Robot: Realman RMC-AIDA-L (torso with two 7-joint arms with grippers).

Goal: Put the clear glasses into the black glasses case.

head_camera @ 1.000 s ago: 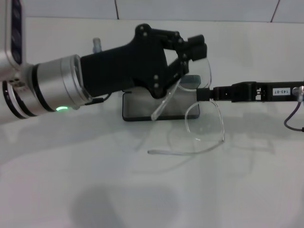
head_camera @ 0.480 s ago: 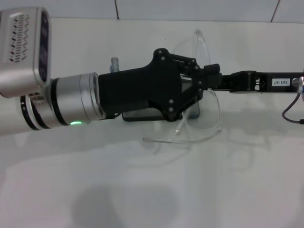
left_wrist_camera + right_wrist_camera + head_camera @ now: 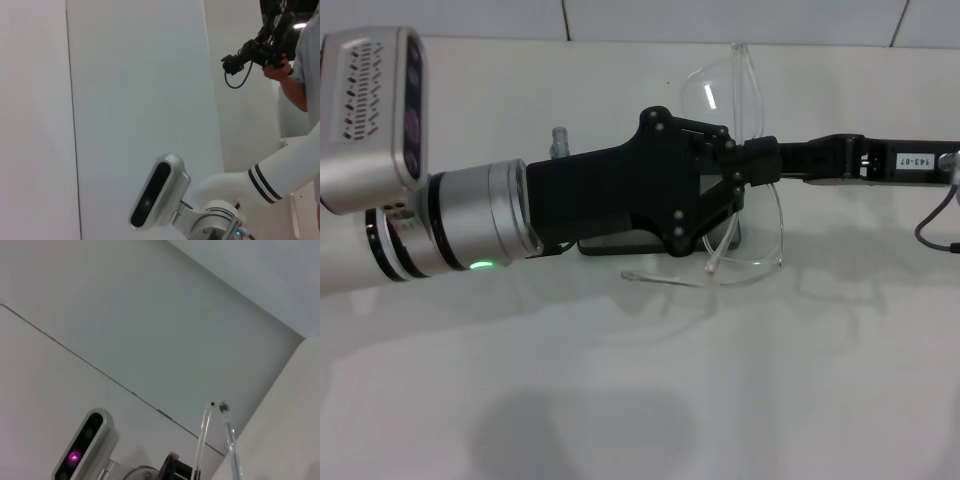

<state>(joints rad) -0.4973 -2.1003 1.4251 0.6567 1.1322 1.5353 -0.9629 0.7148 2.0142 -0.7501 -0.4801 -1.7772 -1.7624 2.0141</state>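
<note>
Glasses, clear (image 3: 745, 150): transparent wraparound pair, held up above the white table (image 3: 640, 400) in the head view. Lens stands upright behind and above the two grippers; one clear arm (image 3: 670, 281) runs toward the left arm's side, its tip well above the table surface. A second arm tip (image 3: 716, 262) hangs below the black fingers. In the right wrist view two clear arm ends (image 3: 222, 410) rise against the wall.

Case, black glasses (image 3: 620, 243): lies on the table under the left gripper, mostly hidden by it; only a dark strip of its near edge shows. Whether its lid is up cannot be told.

Gripper, left (image 3: 745, 175): black linkage claw on a silver wrist, reaching across the middle of the head view from the left. Its fingers meet at the glasses frame beside the lens; they are nearly closed.

Gripper, right (image 3: 770, 165): slim black arm entering from the right, its tip closed on the glasses at the same spot, touching or nearly touching the left claw.

Person with black jointed device: visible in the left wrist view, well apart.
</note>
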